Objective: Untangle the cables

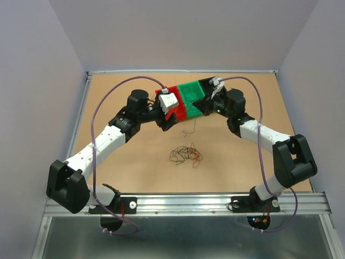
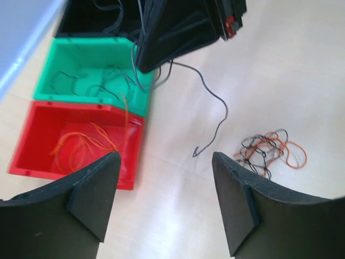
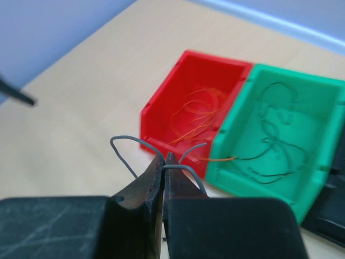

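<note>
The cables lie as a small tangle of black and orange wire on the table, seen as the clump in the left wrist view. My right gripper is shut on one dark grey cable at its tip. That cable dangles from the right gripper down to the table beside the bins. My left gripper is open over bare table next to the red bin, holding nothing. In the top view the left gripper and right gripper face each other in front of the bins.
A red bin holds orange wires, and a green bin beside it holds dark wires. A black bin stands past the green one. One orange wire lies across the red and green bins' shared edge. Walls enclose the table.
</note>
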Motion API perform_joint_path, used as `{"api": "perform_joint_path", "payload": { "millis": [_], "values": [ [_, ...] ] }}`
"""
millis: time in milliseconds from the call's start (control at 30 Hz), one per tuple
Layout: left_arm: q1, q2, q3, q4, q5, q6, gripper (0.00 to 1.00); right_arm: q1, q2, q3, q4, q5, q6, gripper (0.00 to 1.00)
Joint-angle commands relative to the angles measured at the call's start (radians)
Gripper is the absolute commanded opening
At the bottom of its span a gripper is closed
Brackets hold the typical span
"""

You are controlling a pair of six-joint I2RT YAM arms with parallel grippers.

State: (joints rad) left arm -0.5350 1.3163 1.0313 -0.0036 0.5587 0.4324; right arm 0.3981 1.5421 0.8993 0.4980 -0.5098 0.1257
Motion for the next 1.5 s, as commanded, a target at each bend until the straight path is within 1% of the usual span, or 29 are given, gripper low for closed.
{"api": "perform_joint_path", "payload": {
  "millis": [0, 67, 167, 300, 367, 533, 733, 1000, 1133, 1300, 1467],
  "values": [
    [0.024, -0.057, -0.019, 0.125, -0.029, -0.043, 0.83, -0.094, 0.001, 0.131, 0.043, 0.050, 0.170, 0.00],
    [0.029, -0.057, -0.022, 0.128, -0.025, -0.044, 0.84, -0.120, 0.000, 0.170, 0.043, 0.036, 0.213, 0.01],
    [0.029, -0.042, -0.020, 0.125, -0.014, -0.043, 0.84, -0.155, 0.001, 0.214, 0.040, 0.057, 0.261, 0.00],
    [0.029, -0.012, -0.008, 0.111, -0.006, -0.034, 0.84, -0.209, 0.010, 0.246, 0.040, 0.091, 0.284, 0.00],
    [0.029, 0.000, -0.002, 0.105, 0.001, -0.034, 0.83, -0.238, 0.027, 0.262, 0.039, 0.106, 0.298, 0.01],
    [0.029, 0.008, 0.000, 0.103, 0.006, -0.032, 0.84, -0.283, 0.108, 0.378, 0.030, 0.094, 0.319, 0.00],
    [0.029, 0.004, -0.002, 0.102, 0.006, -0.029, 0.84, -0.292, 0.223, 0.480, 0.033, 0.132, 0.253, 0.01],
    [0.029, 0.008, -0.007, 0.097, 0.010, -0.023, 0.83, -0.295, 0.328, 0.576, 0.033, 0.275, 0.161, 0.01],
    [0.029, 0.014, -0.005, 0.094, 0.014, -0.020, 0.83, -0.294, 0.371, 0.566, 0.050, 0.284, 0.147, 0.00],
    [0.029, 0.020, 0.000, 0.093, 0.012, -0.020, 0.83, -0.286, 0.407, 0.501, 0.073, 0.372, 0.091, 0.01],
    [0.029, 0.031, 0.004, 0.086, 0.018, -0.020, 0.83, -0.272, 0.449, 0.463, 0.073, 0.410, 0.052, 0.01]
  ]
}}
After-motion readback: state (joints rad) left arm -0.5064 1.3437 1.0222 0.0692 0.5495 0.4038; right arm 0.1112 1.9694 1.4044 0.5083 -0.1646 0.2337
